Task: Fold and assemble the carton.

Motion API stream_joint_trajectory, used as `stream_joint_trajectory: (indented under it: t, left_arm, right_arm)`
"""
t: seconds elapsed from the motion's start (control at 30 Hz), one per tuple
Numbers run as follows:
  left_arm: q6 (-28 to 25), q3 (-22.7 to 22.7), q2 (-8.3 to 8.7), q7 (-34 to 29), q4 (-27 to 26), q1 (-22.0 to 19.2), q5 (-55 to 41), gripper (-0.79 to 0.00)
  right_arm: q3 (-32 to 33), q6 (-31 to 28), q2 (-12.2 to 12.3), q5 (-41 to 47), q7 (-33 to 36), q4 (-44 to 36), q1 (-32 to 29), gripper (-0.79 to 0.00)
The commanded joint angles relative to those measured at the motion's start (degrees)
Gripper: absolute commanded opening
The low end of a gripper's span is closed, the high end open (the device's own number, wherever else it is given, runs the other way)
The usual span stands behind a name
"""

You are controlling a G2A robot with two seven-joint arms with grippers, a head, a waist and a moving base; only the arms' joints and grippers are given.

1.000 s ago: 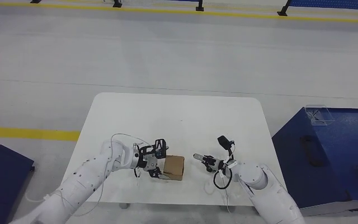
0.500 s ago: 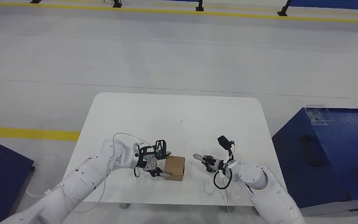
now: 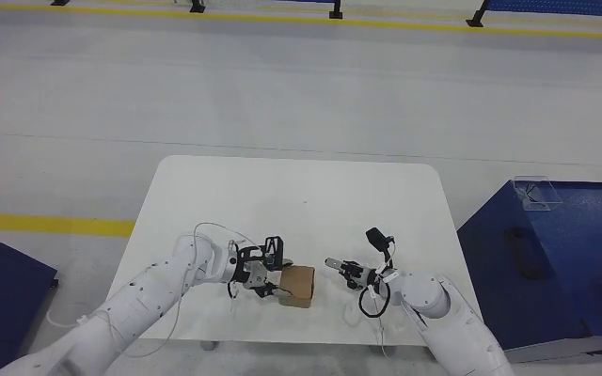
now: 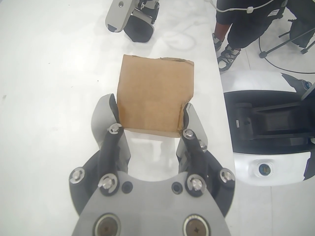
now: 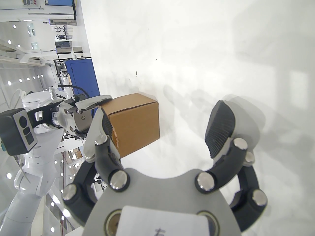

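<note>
Grey floor (image 3: 282, 85), yellow lines (image 3: 56, 225), white table (image 3: 301, 193), blue cabinet (image 3: 541, 282).

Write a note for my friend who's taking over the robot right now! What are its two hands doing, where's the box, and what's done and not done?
Left gripper: closing on the carton, with its fingers against two opposite sides at one end.
Right gripper: open and empty, just off the carton's other end, not touching it.
Carton: on the white table near the robot-side edge, between the two grippers.
Done: it is already box-shaped, and the faces in view look closed.
Left: the end inside the left gripper is hidden, so check its flaps. The right gripper probably comes in next to press or tuck.
</note>
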Motion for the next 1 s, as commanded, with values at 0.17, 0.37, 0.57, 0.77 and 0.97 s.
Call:
stream_joint_trajectory:
  t: [0.17, 0.37, 0.57, 0.77, 0.97]
  left_arm:
    - [0.00, 2.27, 0.58, 0.19, -0.16, -0.19, -10.78, -0.785]
    - [0.00, 7.36, 1.72, -15.62, -1.57, -1.49, -47.26, -0.785]
    - [0.44, 11.90, 1.67, -45.97, 1.28, -5.62, -84.30, -0.785]
    - [8.80, 13.52, -2.24, -60.25, 8.59, -8.24, -94.23, -0.785]
    - [10.18, 13.99, -6.75, -62.08, 15.27, -8.60, -92.43, -0.785]
  right_arm:
    - [1.81, -1.91, 0.04, 3.20, -0.74, -0.80, -0.65, 0.000]
    - [9.49, -9.04, 0.73, 13.22, -0.25, -3.45, -3.75, 0.000]
    - [13.94, -13.44, 1.43, 17.26, 2.65, -5.40, -7.18, 0.000]
    - [12.78, -11.23, 1.31, 15.75, 1.51, -5.56, -6.84, 0.000]
    - [11.29, -8.93, 1.15, 14.04, 0.83, -5.00, -5.88, 0.000]
